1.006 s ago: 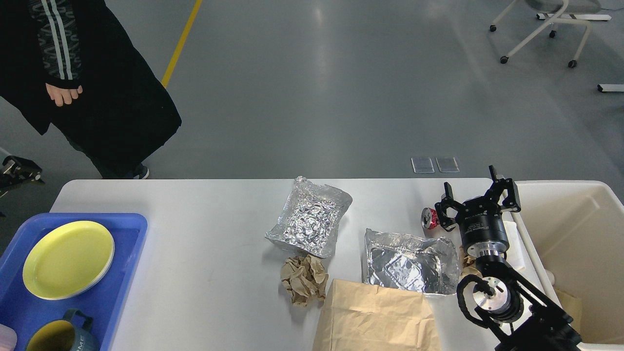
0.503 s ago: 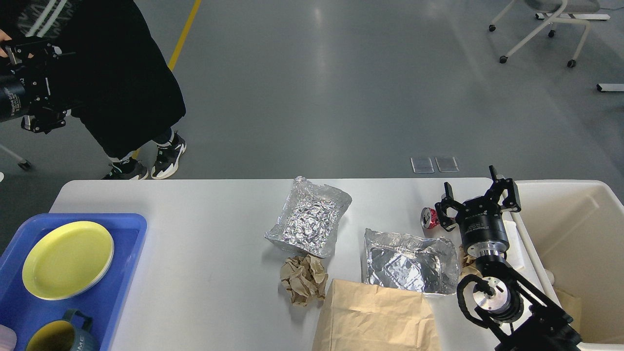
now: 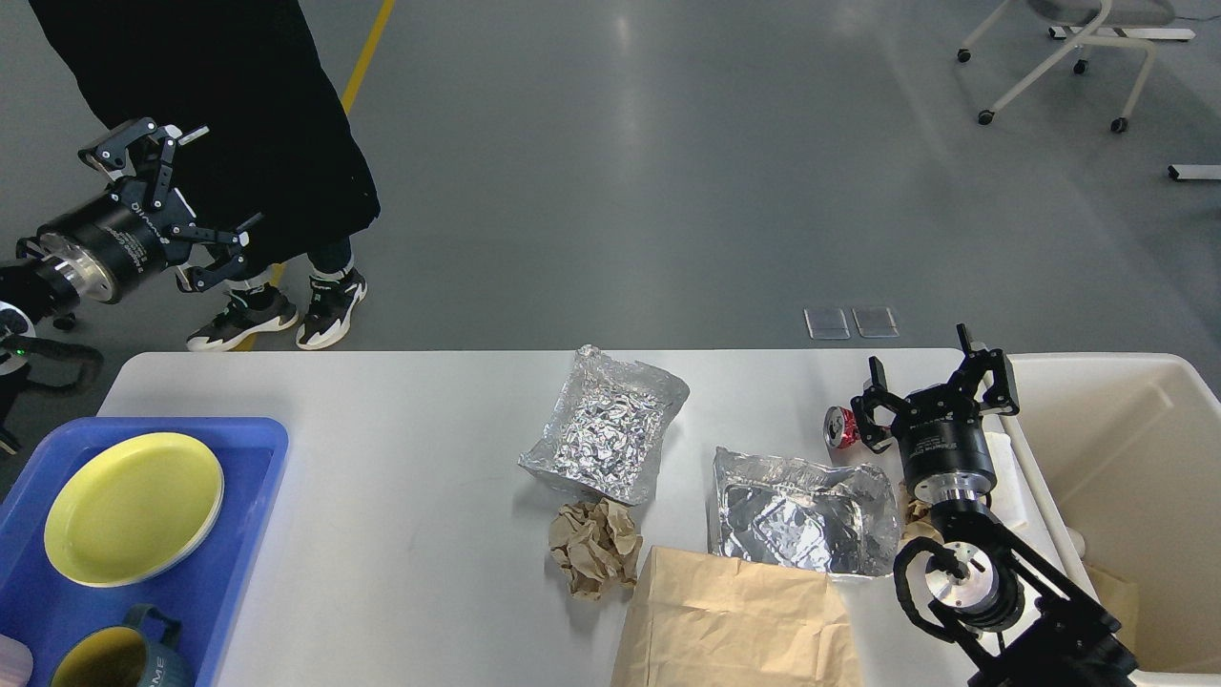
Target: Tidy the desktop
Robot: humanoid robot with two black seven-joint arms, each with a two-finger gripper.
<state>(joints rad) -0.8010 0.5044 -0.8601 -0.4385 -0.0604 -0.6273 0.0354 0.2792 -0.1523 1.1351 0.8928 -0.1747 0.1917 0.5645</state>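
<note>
Above the far right of the wide white rectangular desktop, the right gripper is hovering with fingers spread, empty, just beside a small red drink can. Far left, off the desktop, the left gripper is hanging with fingers spread.

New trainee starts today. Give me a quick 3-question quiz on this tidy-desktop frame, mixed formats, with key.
1. True or false: the yellow plate lies in the blue tray.
2. Which item lies closest to the right gripper? A) crumpled brown paper ball B) red can C) mug
3. Fill in: the left gripper hangs beyond the desktop with its fingers ____.

Key: 1 true; 2 B; 3 open.
</note>
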